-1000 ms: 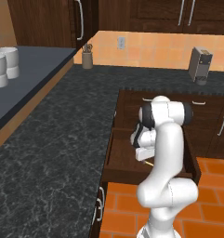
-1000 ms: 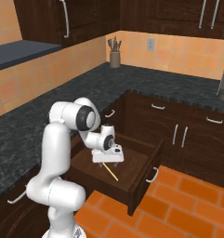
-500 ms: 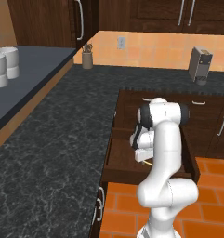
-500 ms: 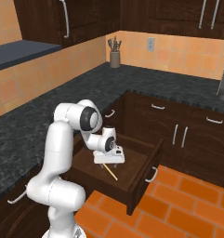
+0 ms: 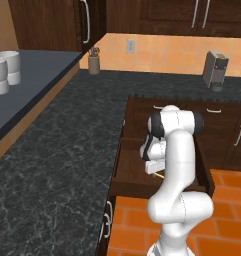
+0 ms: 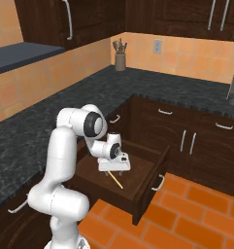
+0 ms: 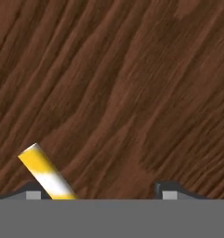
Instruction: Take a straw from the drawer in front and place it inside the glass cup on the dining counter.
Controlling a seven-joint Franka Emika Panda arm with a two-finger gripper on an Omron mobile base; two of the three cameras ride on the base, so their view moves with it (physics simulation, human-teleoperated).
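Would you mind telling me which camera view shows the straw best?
The right base view: the straw lies on the drawer floor below the gripper. The hand view shows one end; the left base view, a sliver.

My hand covering only the upper end of the straw (image 6: pixel 118 181) in the right base view, straw (image 7: pixel 47 174) cut off at the hand view's bottom edge, my arm hiding much of the drawer (image 5: pixel 129 170) in the left base view
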